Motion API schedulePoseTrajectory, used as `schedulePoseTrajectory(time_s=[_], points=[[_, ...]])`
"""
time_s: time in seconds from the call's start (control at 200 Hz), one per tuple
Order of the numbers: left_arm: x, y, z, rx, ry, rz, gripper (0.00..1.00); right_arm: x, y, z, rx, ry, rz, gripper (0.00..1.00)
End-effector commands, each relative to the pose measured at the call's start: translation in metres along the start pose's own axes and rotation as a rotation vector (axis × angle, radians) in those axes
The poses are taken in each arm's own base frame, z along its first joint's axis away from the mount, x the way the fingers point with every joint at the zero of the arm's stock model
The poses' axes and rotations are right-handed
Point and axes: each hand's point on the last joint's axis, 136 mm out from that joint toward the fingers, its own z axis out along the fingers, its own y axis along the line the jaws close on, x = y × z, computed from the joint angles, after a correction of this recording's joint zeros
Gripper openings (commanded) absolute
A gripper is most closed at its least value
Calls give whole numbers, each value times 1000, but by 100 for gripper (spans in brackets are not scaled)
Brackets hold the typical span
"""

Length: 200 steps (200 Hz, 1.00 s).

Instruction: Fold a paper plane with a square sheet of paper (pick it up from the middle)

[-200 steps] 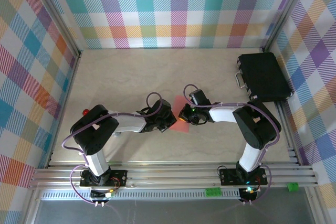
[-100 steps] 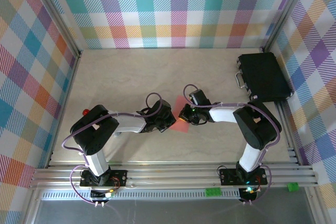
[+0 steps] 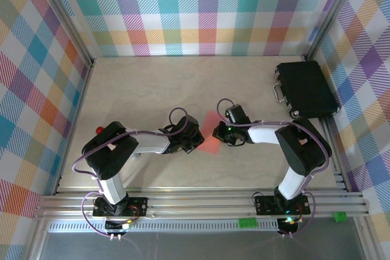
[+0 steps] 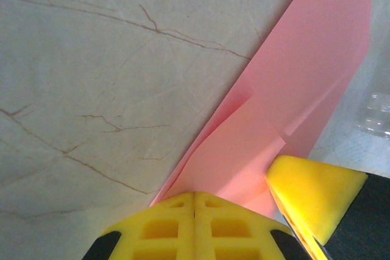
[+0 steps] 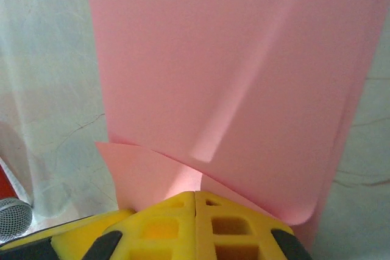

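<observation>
The square sheet of paper (image 3: 211,140) is salmon pink, partly folded, and lies on the table between my two grippers. My left gripper (image 3: 197,142) is at the sheet's left edge. In the left wrist view its yellow fingers (image 4: 194,211) meet with no gap, shut on the paper (image 4: 292,89) that runs up and right. My right gripper (image 3: 219,132) is at the sheet's right side. Its fingers (image 5: 195,211) are shut on a lifted flap of the paper (image 5: 225,59). One of its yellow fingers (image 4: 314,202) rests on the sheet just right of the left gripper.
A black case (image 3: 306,88) lies at the back right by the wall. A small red object (image 3: 99,130) sits beside the left arm's elbow. Plaid walls close in the marble-patterned table (image 3: 152,89).
The right gripper has shifted slightly right and back, and more of the pink sheet now shows between the two grippers. The left gripper has hardly moved.
</observation>
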Motion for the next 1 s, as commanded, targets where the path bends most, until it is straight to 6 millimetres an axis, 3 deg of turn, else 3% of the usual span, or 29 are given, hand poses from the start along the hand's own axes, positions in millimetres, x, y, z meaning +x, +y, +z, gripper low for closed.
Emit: schedulePoseTrajectory(time_s=[0.0, 0.16, 0.26, 0.4, 0.645, 0.775, 0.885, 0.995], points=[[9, 65, 5, -227, 26, -33, 0, -8, -58, -8, 149, -58, 49, 6], [11, 63, 8, -212, 40, -36, 0, -30, -58, -28, 131, -116, 34, 6], [12, 58, 10, -195, 51, -29, 0, -38, -39, -40, 101, -134, -20, 7], [12, 53, 11, -182, 56, -18, 0, -29, -9, -49, 49, -118, -79, 8], [11, 46, 10, -167, 54, -10, 0, 7, 24, -21, -23, 27, -95, 4], [11, 43, 10, -156, 55, -3, 0, 11, 34, -5, -72, 77, -75, 1], [10, 39, 9, -143, 54, 5, 0, 9, 35, 4, -76, 92, -61, 0], [8, 31, 9, -112, 61, 26, 0, 10, 21, 11, -36, 85, -38, 0]])
